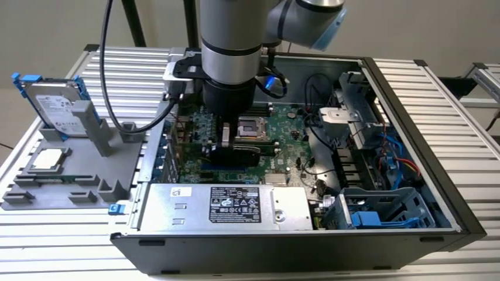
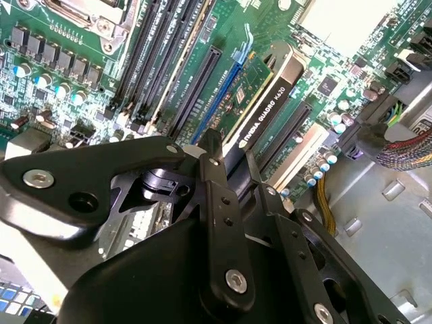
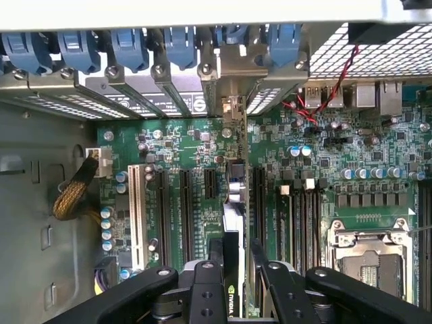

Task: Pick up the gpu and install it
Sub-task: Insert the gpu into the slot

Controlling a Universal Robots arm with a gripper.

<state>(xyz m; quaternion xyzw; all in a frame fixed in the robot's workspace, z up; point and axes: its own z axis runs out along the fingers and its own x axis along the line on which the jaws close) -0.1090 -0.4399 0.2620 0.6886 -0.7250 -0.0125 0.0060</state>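
Arm upright; tool [image 3: 233,270] lowered — fingers [image 3: 204,287] clamped.

The gpu [image 2: 263,101] stands on the motherboard [image 1: 289,140] inside the case [image 1: 414,117].

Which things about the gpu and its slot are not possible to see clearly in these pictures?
- Exterior view: the gpu is mostly hidden behind the arm; its slot is covered.
- Both wrist views: the gripper blocks the near end of the gpu, so its contact edge and whether it sits fully in the slot cannot be judged.
- First wrist view: the gpu's bracket stands edge-on, so its seating is unclear.
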